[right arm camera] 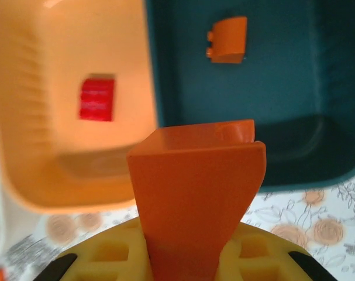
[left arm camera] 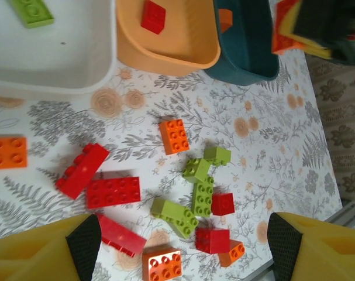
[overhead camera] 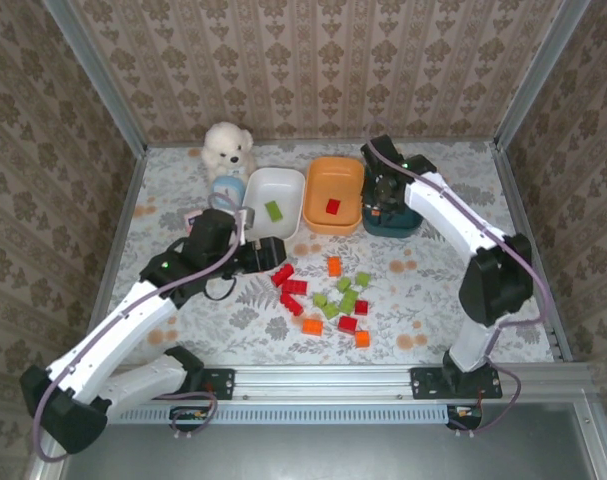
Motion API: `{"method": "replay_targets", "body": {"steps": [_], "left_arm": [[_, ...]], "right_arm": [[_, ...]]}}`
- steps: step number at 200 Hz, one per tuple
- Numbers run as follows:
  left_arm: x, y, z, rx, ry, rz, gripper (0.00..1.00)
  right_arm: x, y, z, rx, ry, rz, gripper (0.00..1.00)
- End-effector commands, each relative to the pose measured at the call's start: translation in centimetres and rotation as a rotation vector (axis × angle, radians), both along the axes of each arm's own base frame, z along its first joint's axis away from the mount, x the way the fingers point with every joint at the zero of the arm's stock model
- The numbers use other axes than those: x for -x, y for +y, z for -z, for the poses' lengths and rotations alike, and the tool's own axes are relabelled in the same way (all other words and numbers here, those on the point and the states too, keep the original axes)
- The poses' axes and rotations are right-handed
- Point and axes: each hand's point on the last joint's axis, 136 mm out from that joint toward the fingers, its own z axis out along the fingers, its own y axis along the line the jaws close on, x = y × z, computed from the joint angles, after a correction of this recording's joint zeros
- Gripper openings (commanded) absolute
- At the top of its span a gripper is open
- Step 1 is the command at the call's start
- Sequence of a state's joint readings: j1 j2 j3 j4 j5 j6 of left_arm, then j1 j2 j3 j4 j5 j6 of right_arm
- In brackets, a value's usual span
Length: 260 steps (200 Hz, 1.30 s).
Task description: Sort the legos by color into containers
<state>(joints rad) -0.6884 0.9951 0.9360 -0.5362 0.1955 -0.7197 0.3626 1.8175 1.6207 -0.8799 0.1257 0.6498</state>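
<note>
Orange lego brick point(right arm camera: 197, 187) pinched in right end effector point(right arm camera: 195, 237), above the near rim of the dark teal dish point(right arm camera: 282, 88), next to the orange dish point(right arm camera: 48, 88).
Teal dish holds one orange brick point(right arm camera: 227, 40); orange dish holds one red brick point(right arm camera: 97, 99); white dish point(overhead camera: 263, 195) holds one green brick point(overhead camera: 274, 211). Loose legos point(overhead camera: 328, 295), red, orange and green, lie on the bench point(overhead camera: 433, 290) in front of the dishes. Left end effector point(left arm camera: 183, 243) is spread wide, high over them, gripping nothing.
</note>
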Motion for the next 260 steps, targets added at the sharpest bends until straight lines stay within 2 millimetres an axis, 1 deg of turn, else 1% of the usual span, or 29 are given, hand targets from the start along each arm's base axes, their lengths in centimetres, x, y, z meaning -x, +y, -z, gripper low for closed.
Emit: {"method": "replay_targets", "body": {"steps": [1, 15, 30, 51, 69, 115, 154, 161, 183, 202, 216, 228, 248, 260], "left_arm": [[-1.6, -1.9, -2.8, 0.031, -0.106, 0.019, 0.78], [-2.0, -2.7, -2.9, 0.021, -0.109, 0.028, 0.78], [-2.2, -3.1, -2.9, 0.011, -0.113, 0.031, 0.79], [-2.4, -3.4, -3.0, 0.006, -0.117, 0.029, 0.79], [-2.5, -3.3, -3.0, 0.003, -0.117, 0.019, 0.79], [-2.4, -3.3, -2.6, -0.003, -0.106, 0.011, 0.79], [-2.4, -3.2, -2.7, -0.008, -0.107, 0.010, 0.79], [-2.4, -3.2, -2.7, -0.009, -0.107, 0.011, 0.79], [-2.4, -3.2, -2.6, -0.010, -0.104, 0.011, 0.79], [-2.2, -3.1, -2.4, -0.015, -0.099, 0.014, 0.79], [-2.1, -3.1, -2.3, -0.021, -0.095, 0.019, 0.79], [-2.0, -3.1, -2.1, -0.027, -0.093, 0.030, 0.79], [-1.8, -3.2, -1.9, -0.040, -0.092, 0.054, 0.79], [-1.7, -3.5, -1.7, -0.051, -0.092, 0.078, 0.79]], "right_arm": [[-1.5, 0.1, 2.6, -0.053, 0.090, -0.049, 0.22], [-2.3, -0.4, 4.4, -0.061, 0.130, -0.040, 0.22], [-2.8, -0.8, 6.2, -0.064, 0.173, -0.038, 0.22], [-3.4, -1.4, 7.8, -0.063, 0.199, -0.033, 0.22], [-3.8, -1.9, 8.6, -0.074, 0.207, -0.025, 0.22], [-3.9, -1.8, 10.8, -0.093, 0.259, -0.034, 0.23], [-4.0, -1.7, 11.4, -0.114, 0.270, -0.025, 0.27], [-4.0, -1.7, 11.5, -0.113, 0.273, -0.026, 0.29], [-4.1, -1.8, 11.2, -0.105, 0.269, -0.026, 0.38], [-4.2, -2.1, 10.1, -0.089, 0.244, -0.024, 0.46], [-4.5, -2.4, 8.6, -0.079, 0.213, -0.022, 0.53], [-4.7, -2.6, 7.1, -0.072, 0.181, -0.021, 0.57], [-4.8, -2.9, 4.3, -0.062, 0.125, -0.017, 0.57], [-4.7, -3.2, 2.2, -0.059, 0.082, -0.010, 0.56]]}}
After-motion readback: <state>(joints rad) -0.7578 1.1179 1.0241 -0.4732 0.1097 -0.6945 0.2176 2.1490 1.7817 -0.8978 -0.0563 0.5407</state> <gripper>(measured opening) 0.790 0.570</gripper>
